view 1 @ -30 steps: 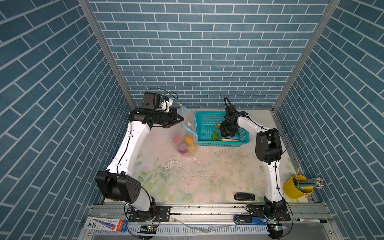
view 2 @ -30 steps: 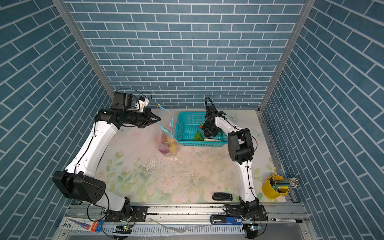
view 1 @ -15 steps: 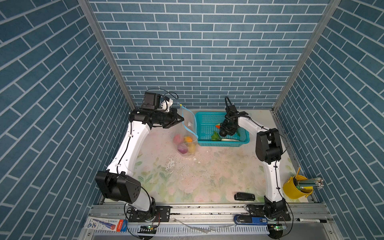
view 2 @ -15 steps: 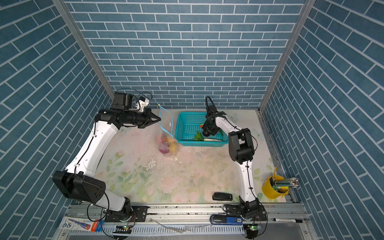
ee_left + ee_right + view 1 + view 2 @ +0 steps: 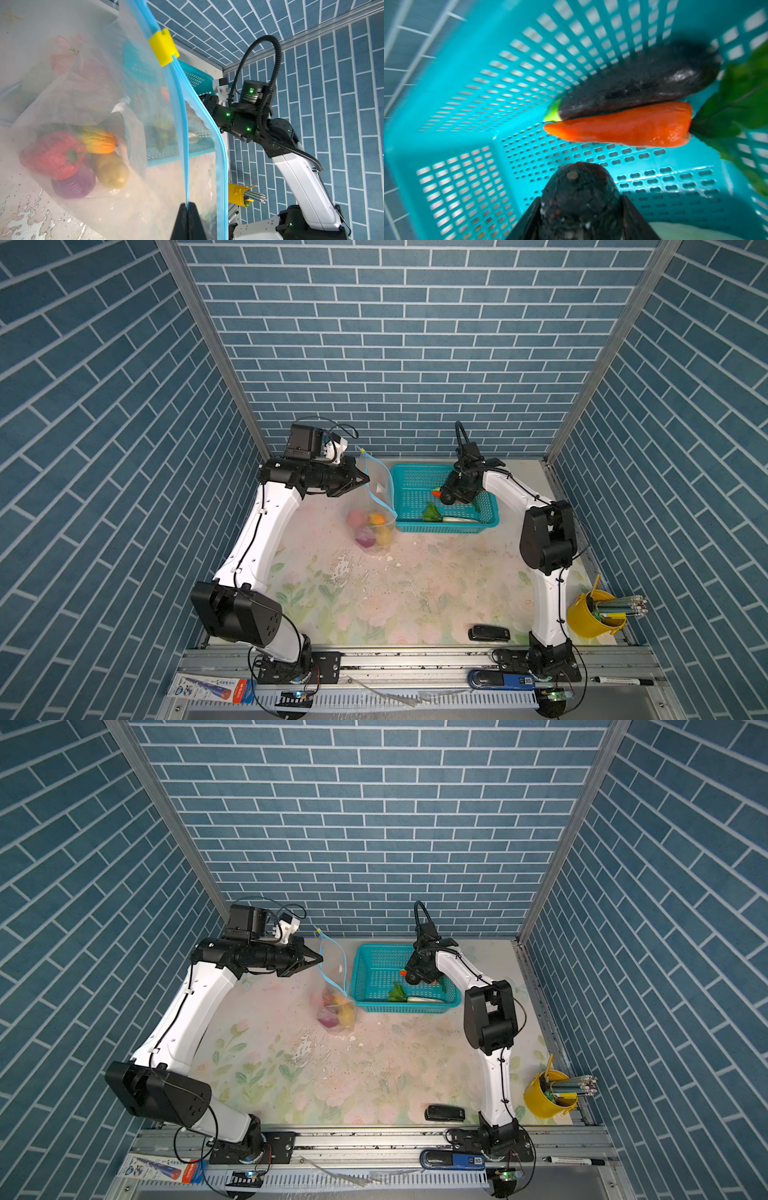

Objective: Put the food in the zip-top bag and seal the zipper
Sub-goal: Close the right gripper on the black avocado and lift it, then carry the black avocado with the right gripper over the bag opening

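Zipper [image 5: 185,145] edge pinched in left hand [image 5: 188,205] (bag [image 5: 83,93] gaping beside basket [image 5: 446,526]).

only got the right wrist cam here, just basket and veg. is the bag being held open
Observer: Yes. The left pincer is shut on one lip of the zipper, holding the zip-top bag up with its mouth gaping.
Operator: where's that relative to me
Observer: In both top views the bag hangs just left of the teal basket, close beside its left wall. I cannot tell whether they touch.
Operator: anything in it yet
Observer: A red pepper, a purple onion, a yellow potato and an orange-yellow piece lie at its bottom.
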